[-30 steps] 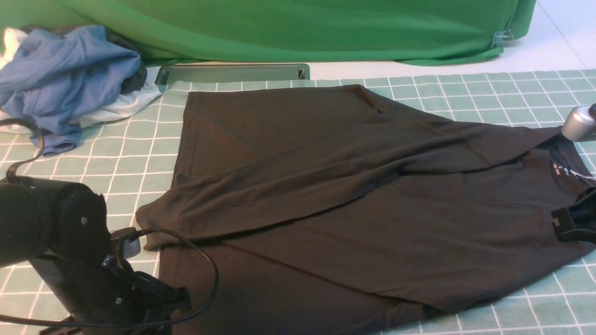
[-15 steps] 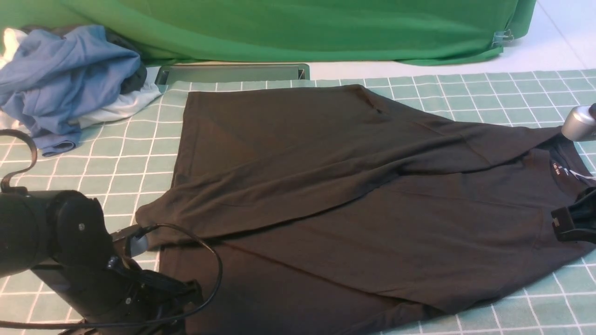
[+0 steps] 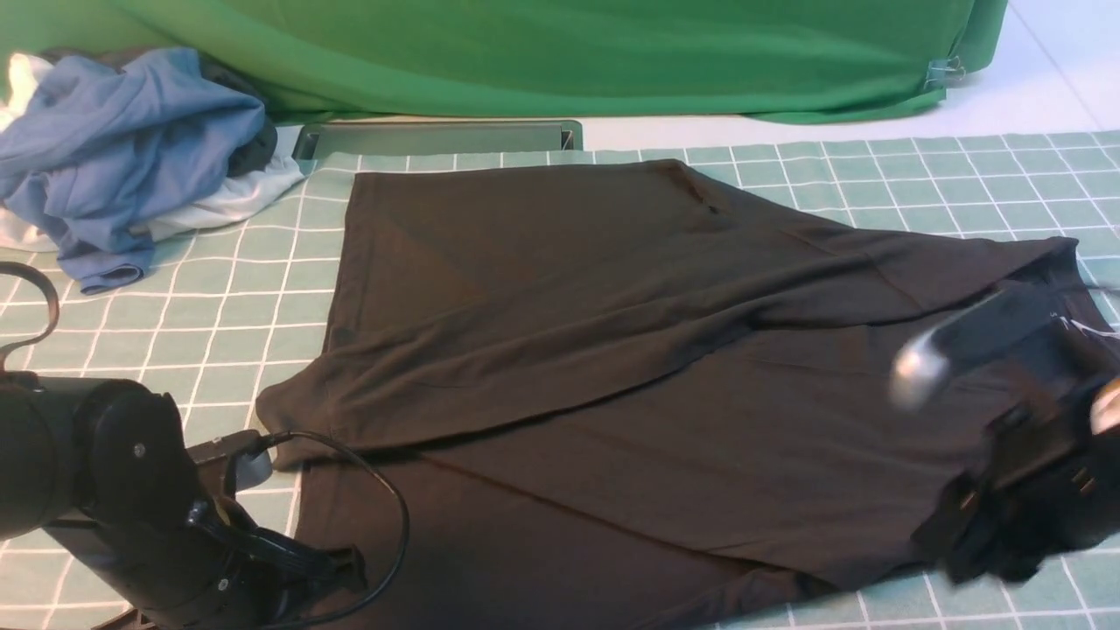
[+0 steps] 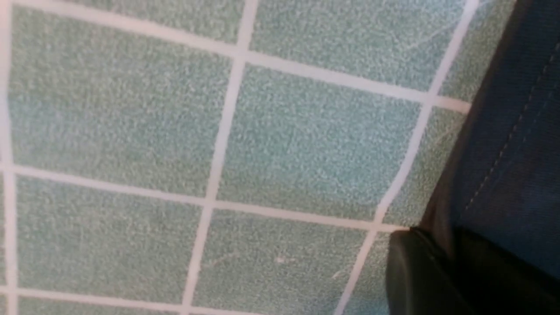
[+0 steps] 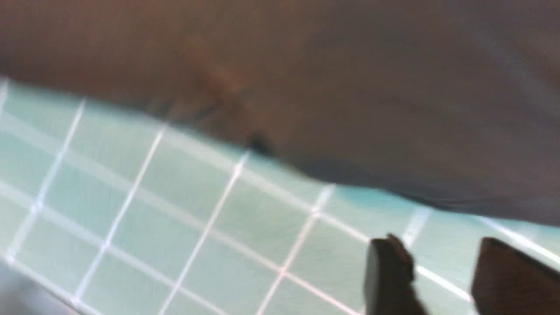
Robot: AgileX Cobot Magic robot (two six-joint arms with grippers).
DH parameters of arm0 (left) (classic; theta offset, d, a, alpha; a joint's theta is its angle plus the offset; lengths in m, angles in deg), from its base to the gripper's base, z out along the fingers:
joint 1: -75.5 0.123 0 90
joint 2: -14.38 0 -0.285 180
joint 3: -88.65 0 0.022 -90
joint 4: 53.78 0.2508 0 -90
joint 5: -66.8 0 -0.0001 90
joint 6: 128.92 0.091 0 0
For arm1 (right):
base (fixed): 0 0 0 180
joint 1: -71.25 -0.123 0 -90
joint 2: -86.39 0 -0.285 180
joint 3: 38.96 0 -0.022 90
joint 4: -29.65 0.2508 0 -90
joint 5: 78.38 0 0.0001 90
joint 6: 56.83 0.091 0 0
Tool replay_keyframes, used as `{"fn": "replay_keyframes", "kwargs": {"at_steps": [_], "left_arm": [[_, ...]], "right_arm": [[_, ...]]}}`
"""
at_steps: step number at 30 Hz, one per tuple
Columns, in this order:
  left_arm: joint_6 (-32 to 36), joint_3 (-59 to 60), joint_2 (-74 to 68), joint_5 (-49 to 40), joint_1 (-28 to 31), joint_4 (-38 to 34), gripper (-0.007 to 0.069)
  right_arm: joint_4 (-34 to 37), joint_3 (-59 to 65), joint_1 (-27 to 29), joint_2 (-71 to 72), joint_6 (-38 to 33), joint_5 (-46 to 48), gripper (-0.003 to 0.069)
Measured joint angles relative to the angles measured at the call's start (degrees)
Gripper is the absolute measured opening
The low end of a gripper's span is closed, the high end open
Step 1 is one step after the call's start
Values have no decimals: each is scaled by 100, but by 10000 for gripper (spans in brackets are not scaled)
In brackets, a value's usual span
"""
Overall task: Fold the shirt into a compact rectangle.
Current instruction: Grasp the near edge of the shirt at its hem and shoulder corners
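**Left gripper** (image 4: pixel 446 262): closed at the near-left corner of the shirt (image 3: pixel 612 350). The stitched hem runs in between its dark fingers (image 4: pixel 415 271), so it appears to pinch that edge.

**Right gripper** (image 5: pixel 442 280): jaws apart and holding nothing, with bare mat (image 3: pixel 219 289) showing between them. It sits over the near-right edge of the shirt, below the collar (image 3: pixel 1063 258), and is blurred in every view.

**Shirt:** black, lying flat on the checked mat with the hem to the left and the collar to the right.

**Progress:**
- Done, by the look of it: only the far side is folded inward, and one diagonal flap crosses the body.
- Left: the body lies at full length and the outline is a ragged trapezoid. The hem-to-collar folds are not yet made, so I judge the task roughly mid-way.

**Surroundings:** a heap of blue and white garments (image 3: pixel 122 140) at far left, and the green backdrop (image 3: pixel 525 52) beyond.
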Motion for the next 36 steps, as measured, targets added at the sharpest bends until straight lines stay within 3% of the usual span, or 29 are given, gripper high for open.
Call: {"fn": "replay_keyframes", "kwargs": {"at_steps": [2, 6, 9, 14, 28, 36], "left_arm": [[27, 0, 0, 0, 0, 0, 19], [39, 0, 0, 0, 0, 0, 17], [120, 0, 0, 0, 0, 0, 17], [139, -50, 0, -43, 0, 0, 17], [144, -137, 26, 19, 0, -44, 17], [158, -495, 132, 79, 0, -25, 17]], "right_arm": [[-571, 70, -713, -254, 5, -341, 451], [-1394, 70, -1506, -693, 21, -735, 524], [-1778, 73, -1819, -1105, 47, -911, 539], [-2075, 68, -1907, -1786, 95, -918, 541], [-2758, -228, -1954, -1782, 553, -169, 541], [-3164, -242, -1551, -2048, 866, -320, 541]]}}
